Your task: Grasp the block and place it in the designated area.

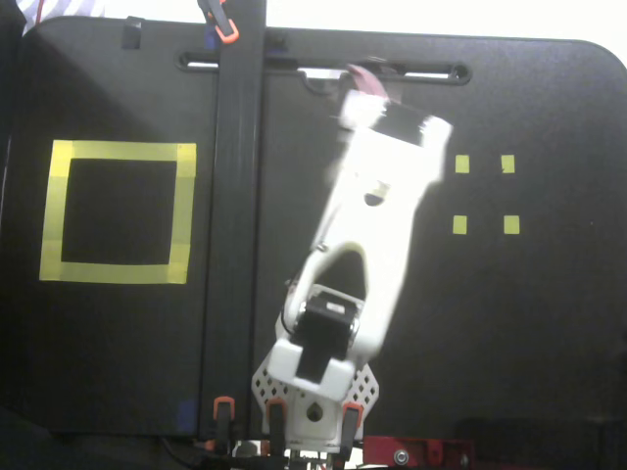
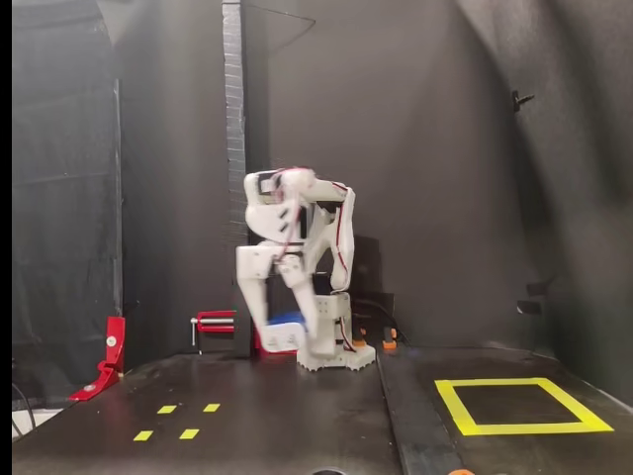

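Black worktop [image 1: 549,333], dark curtained backdrop

My gripper [image 2: 282,334] is clamped on the block [image 2: 287,319], which I hold above the worktop just in front of my base, blurred in both fixed views; four small yellow squares [image 1: 482,194] to one side, the designated area [image 2: 521,407] well apart on the other

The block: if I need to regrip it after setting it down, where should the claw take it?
The block is already in the claw, carried above the table; motion blur hides its prongs. Judging by this hold, pinch the two broad sides of the rounded blue body from above, likely clear of the pronged end.
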Controlling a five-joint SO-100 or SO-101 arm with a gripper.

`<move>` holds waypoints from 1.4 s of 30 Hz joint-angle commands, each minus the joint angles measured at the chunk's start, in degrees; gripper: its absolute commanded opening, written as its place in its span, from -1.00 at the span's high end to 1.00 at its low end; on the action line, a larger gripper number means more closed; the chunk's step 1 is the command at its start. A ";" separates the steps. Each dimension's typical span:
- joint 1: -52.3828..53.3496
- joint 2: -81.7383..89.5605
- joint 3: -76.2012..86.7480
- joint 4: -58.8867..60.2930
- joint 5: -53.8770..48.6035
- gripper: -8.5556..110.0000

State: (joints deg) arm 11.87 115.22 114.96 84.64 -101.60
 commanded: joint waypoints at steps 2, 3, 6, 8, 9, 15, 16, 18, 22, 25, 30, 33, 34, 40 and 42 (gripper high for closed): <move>-6.86 -0.09 -2.55 -1.23 5.45 0.54; -8.53 -0.18 -2.55 -1.49 6.77 0.54; -13.54 -0.70 -2.55 -2.11 11.07 0.54; -16.96 -1.41 -2.55 -2.90 14.15 0.54; -18.63 -1.67 -2.55 -3.16 15.56 0.54; -27.77 -3.96 -2.55 -5.19 24.17 0.54; -29.27 -4.57 -2.55 -5.80 25.58 0.54; -32.26 -5.80 -2.64 -7.47 28.56 0.54; -37.44 -8.17 -2.81 -10.46 33.49 0.54; -40.69 -9.93 -3.69 -11.51 36.47 0.54; -45.88 -11.87 -5.54 -11.43 41.75 0.54; -49.57 -12.57 -5.98 -11.43 45.09 0.54; -50.71 -12.92 -6.24 -11.43 46.23 0.54; -56.69 -14.15 -8.26 -10.81 52.03 0.54; -58.01 -14.15 -8.79 -9.49 52.91 0.54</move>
State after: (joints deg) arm -44.65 100.81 109.16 74.09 -49.57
